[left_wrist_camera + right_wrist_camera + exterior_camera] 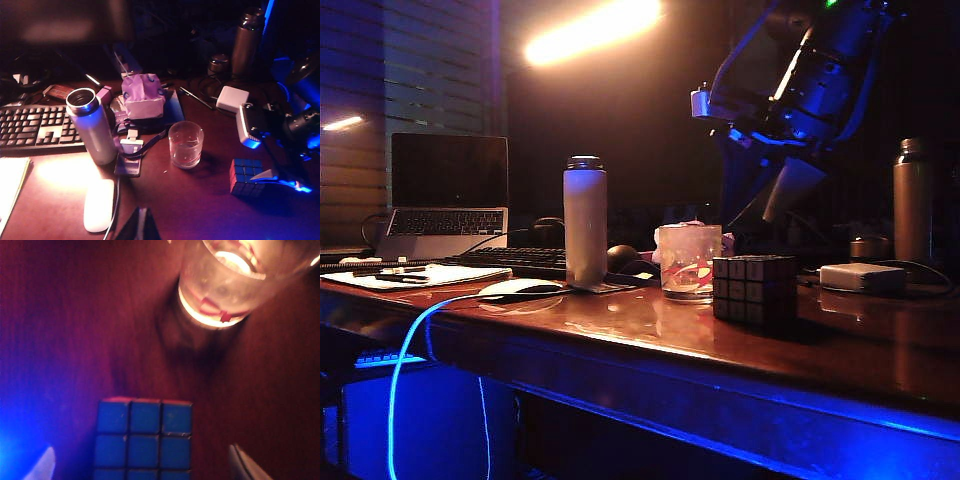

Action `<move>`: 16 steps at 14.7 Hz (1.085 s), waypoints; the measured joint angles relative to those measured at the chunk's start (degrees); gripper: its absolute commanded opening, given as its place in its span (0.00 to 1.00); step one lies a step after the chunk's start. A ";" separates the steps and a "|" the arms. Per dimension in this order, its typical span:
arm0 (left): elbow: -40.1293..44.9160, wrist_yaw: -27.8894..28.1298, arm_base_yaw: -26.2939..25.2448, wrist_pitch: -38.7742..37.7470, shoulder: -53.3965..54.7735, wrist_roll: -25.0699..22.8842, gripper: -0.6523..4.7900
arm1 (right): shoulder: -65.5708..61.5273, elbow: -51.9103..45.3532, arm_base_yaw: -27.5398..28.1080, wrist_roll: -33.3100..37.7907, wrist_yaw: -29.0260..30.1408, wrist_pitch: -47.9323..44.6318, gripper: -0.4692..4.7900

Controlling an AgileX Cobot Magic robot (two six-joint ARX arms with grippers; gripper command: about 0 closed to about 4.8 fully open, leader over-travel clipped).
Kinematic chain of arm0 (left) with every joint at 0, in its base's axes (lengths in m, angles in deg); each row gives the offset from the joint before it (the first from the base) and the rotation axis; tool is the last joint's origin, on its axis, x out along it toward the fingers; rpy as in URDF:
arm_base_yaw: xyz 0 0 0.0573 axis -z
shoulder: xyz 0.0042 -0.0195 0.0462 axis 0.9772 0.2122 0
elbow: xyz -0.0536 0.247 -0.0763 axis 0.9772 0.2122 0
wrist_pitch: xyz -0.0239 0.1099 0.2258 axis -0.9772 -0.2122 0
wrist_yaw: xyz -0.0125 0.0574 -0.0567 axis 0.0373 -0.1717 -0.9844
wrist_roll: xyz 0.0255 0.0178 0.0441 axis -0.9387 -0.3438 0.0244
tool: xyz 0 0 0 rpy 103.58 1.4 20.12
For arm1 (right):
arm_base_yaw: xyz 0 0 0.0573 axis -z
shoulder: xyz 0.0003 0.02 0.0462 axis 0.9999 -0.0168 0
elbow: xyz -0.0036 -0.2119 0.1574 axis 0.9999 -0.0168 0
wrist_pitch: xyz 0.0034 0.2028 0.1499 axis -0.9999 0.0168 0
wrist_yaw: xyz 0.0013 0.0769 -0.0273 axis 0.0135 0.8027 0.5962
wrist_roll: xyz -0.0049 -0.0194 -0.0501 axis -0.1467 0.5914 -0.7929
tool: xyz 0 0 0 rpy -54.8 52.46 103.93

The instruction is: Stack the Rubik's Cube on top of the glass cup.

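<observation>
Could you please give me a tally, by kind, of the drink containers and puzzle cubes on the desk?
Bottles: 2, the white bottle and the dark flask
Glass cups: 1, the glass cup
Cubes: 1, the Rubik's Cube
Total: 4

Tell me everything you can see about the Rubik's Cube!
The Rubik's Cube is a small dark cube with black edges and nine squares on each face; its top looks blue in the right wrist view. It sits flat and upright on the shiny wooden table, beside the glass cup, not on top of it. The right gripper has its two pale fingers spread open on either side of the cube, not touching it as far as shows. Only the table touches it.
</observation>
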State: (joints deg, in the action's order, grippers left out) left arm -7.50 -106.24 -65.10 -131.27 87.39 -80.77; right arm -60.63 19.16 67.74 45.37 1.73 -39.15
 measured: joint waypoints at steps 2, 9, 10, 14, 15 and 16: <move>0.00 0.00 0.00 -0.11 0.00 0.00 0.11 | -0.20 -0.04 -0.59 0.07 0.57 1.40 1.00; 0.00 0.02 0.00 -1.18 0.00 0.00 0.11 | -7.58 -0.15 -0.50 -0.63 -0.70 -0.42 1.00; 0.00 0.00 0.00 -1.55 0.00 0.00 0.11 | -7.82 -0.15 -0.50 -0.63 -0.98 -0.85 1.00; -0.02 0.02 0.00 -1.84 0.00 0.00 0.11 | -8.74 -0.15 -0.50 -0.57 -4.63 -1.01 0.65; -0.02 0.00 0.00 -1.86 0.00 0.00 0.11 | -8.61 -0.09 -0.52 0.00 -4.70 -1.14 0.65; 0.00 0.00 0.00 -1.84 0.00 0.00 0.11 | -8.66 -0.13 -0.52 0.79 -4.68 -0.83 0.65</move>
State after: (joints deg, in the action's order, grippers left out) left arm -7.50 -106.24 -65.10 -133.11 87.39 -80.77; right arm -69.29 19.03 67.21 46.15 -2.94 -39.98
